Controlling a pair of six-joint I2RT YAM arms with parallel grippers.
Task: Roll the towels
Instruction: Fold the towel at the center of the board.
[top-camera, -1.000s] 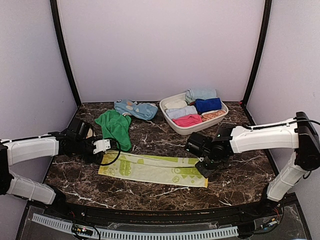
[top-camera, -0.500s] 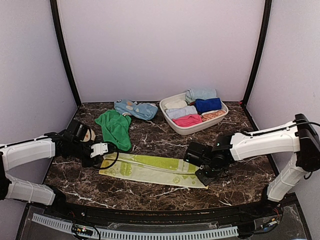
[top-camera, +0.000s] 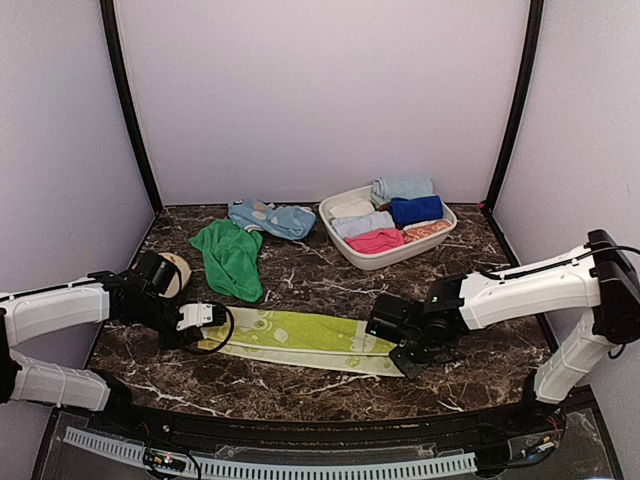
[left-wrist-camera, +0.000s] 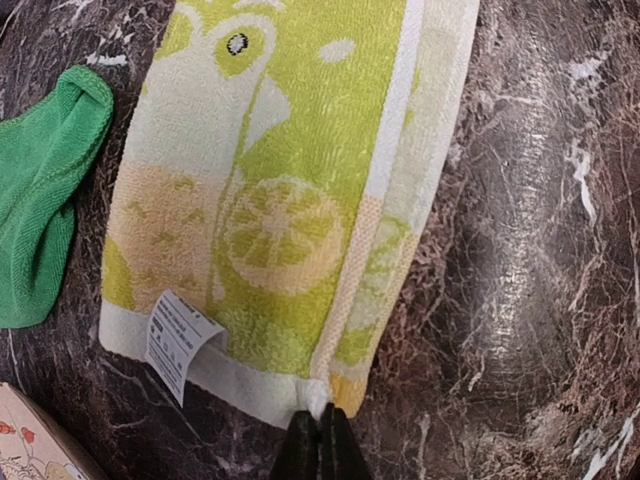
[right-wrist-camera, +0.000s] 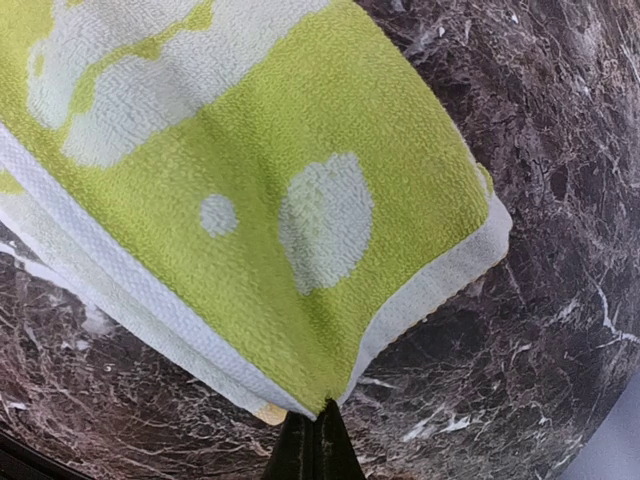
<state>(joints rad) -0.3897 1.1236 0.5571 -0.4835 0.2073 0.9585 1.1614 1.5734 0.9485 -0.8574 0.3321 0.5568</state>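
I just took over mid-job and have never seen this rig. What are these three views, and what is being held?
Two robot arms stand at the near edge of a marble table. The wide picture looks down from above and behind them; the other two come from a camera on each wrist. The left gripper and right gripper are each shut on one end of the lime towel, stretched between them. Beyond lie a green towel, a blue cloth, a tan disc and a basket of folded cloths.

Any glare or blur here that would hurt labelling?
Top external: even light, sharp. Left wrist: bright glare on the marble table right of the lime towel, whose weave is crisp. Right wrist: towel sharp; the fingers at the bottom edge are dark and soft.
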